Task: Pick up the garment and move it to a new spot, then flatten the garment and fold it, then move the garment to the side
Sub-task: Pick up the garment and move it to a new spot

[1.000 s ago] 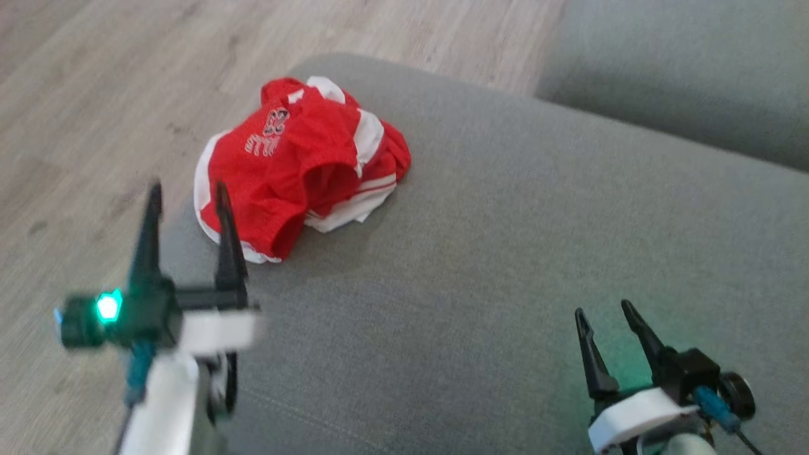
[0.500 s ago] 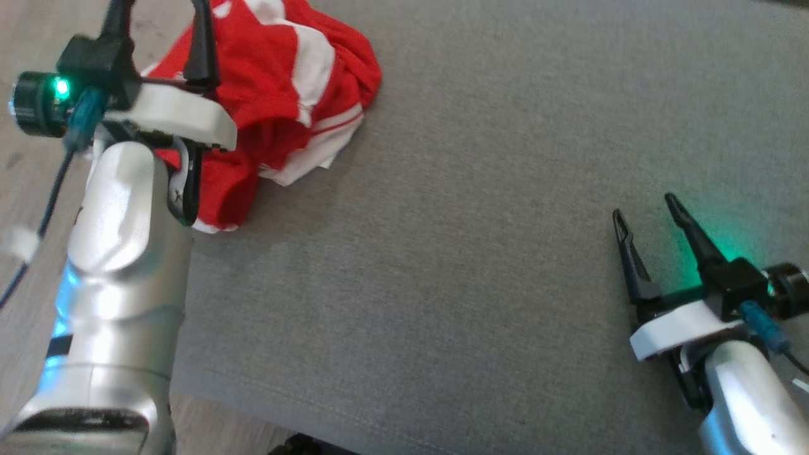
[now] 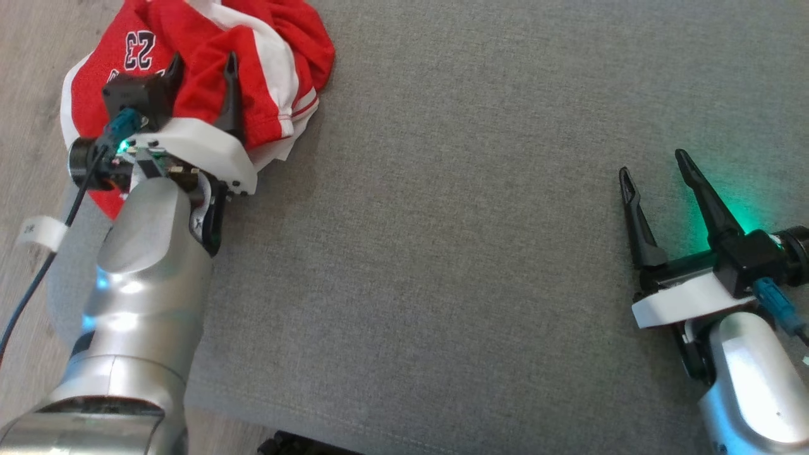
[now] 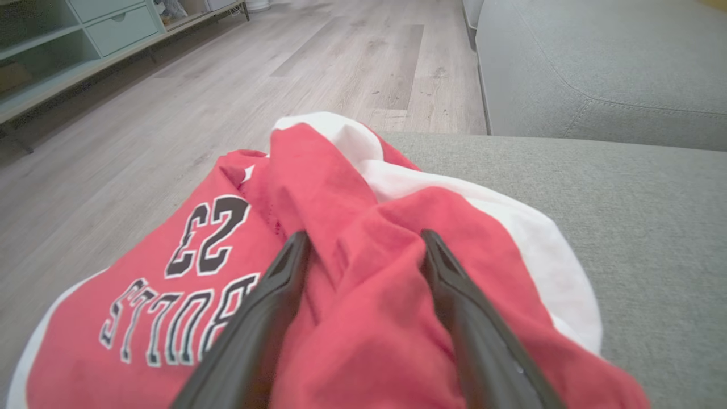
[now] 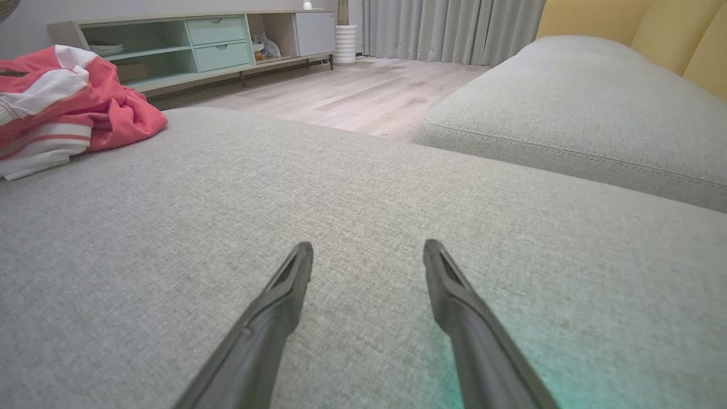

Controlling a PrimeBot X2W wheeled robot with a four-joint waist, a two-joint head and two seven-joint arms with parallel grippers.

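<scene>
Currently the crumpled red garment lies upper left of the head view, at the grey sofa cushion corner beside the floor. Its bunched top sits between the wide-spread fingers of the left tool, probably ready to pinch and lift. The right tool, wide and empty, hovers lower right, clear of the work.

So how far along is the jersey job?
Done: nothing yet; the jersey lies crumpled at the cushion corner. In hand: the open left gripper straddles a red fold, not yet closed. The right gripper sits open over cushion. To do: lift, move, flatten, fold, set aside.
</scene>
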